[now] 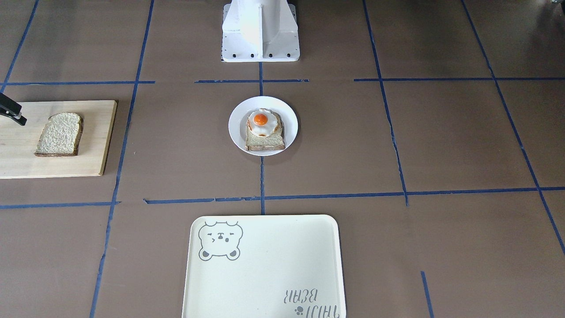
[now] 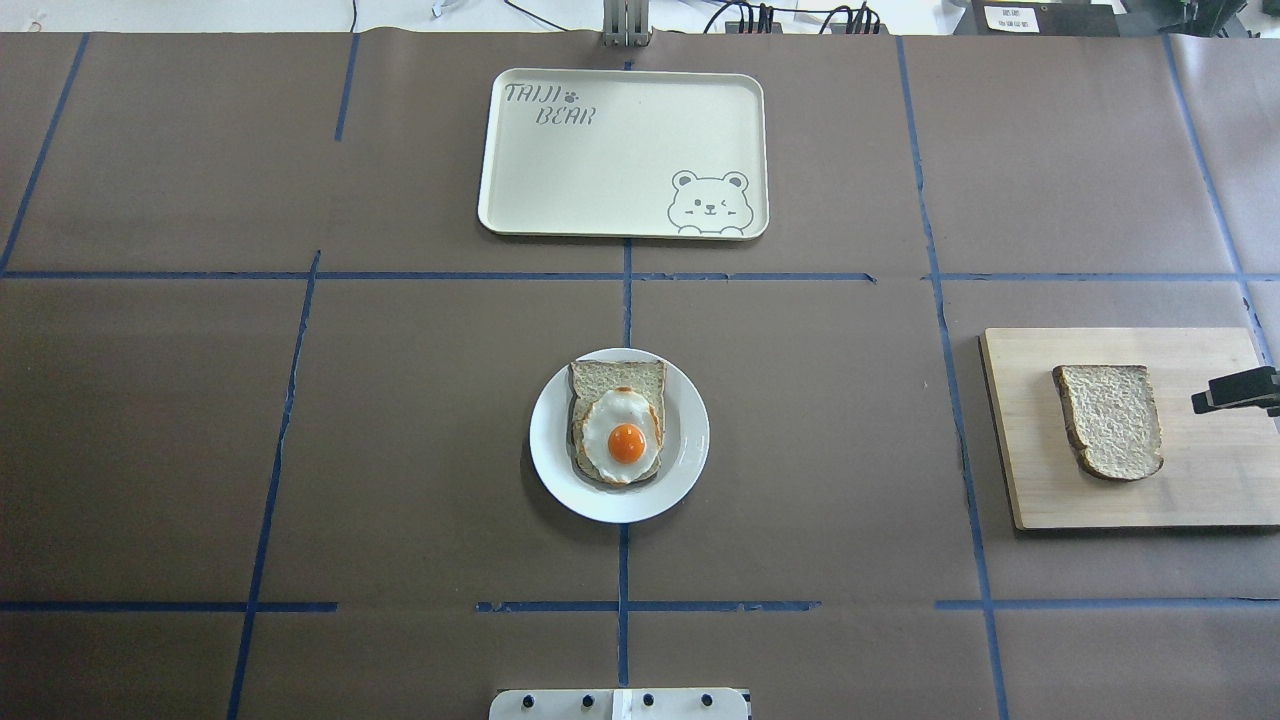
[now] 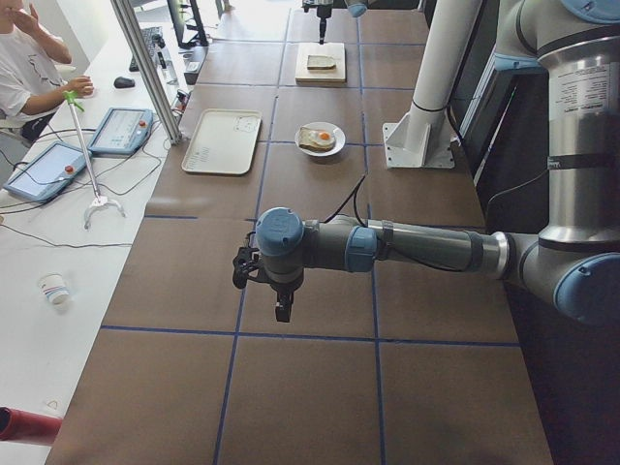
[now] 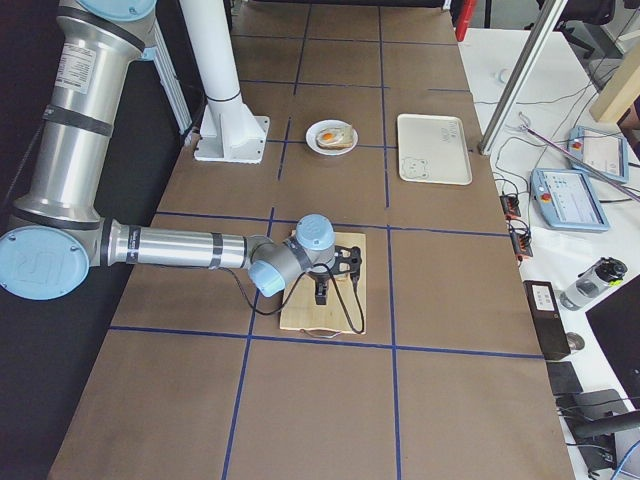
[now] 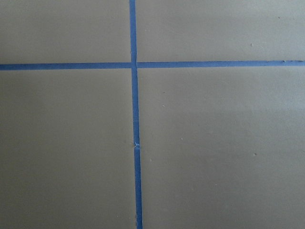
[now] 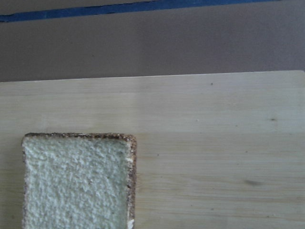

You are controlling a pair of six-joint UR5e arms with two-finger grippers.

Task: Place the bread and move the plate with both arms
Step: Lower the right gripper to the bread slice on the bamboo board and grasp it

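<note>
The bread lies flat on a pale wooden board at the table's right end; it also shows in the front view and fills the lower left of the right wrist view. The white plate sits at the table's centre and holds a slice topped with a fried egg. My right gripper hovers over the board's outer end beside the bread, apart from it; I cannot tell its state. My left gripper hangs over bare table at the far left end; I cannot tell its state.
A cream tray with a bear drawing lies beyond the plate, toward the operators' side. The white fixed base stands behind the plate. Blue tape lines cross the brown table. A person sits at a side desk.
</note>
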